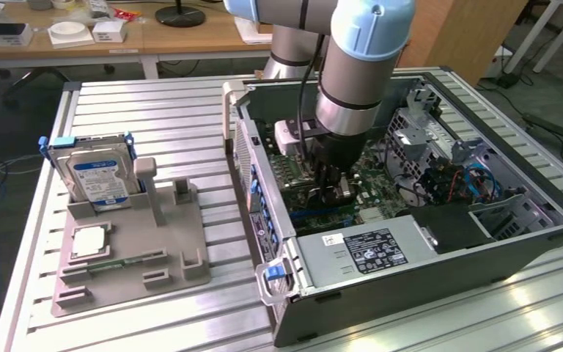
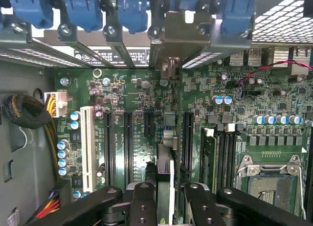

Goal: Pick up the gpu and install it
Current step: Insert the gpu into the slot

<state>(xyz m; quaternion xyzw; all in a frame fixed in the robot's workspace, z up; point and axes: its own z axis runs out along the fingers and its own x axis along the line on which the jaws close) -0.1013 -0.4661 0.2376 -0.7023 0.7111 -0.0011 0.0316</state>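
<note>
My gripper [image 1: 328,192] reaches down into the open computer case [image 1: 516,242], over the motherboard. In the wrist view its two black fingers [image 2: 142,206] are shut on the gpu [image 2: 165,179], a thin dark card seen edge-on. The card runs away from the fingers towards its silver bracket [image 2: 171,33] at the case's rear slot wall. It stands upright in line with the long black expansion slots [image 2: 128,143], between two of them. Whether its edge is seated in a slot I cannot tell. In the exterior view the fingers and the arm hide most of the card.
Blue slot latches [image 2: 132,11] line the rear wall. A white slot [image 2: 87,143], a CPU socket [image 2: 269,179] and cables [image 2: 29,113] surround the card. The power supply [image 1: 369,249] fills the case's near end. Outside, a grey fixture [image 1: 164,271] holds a hard drive [image 1: 96,180].
</note>
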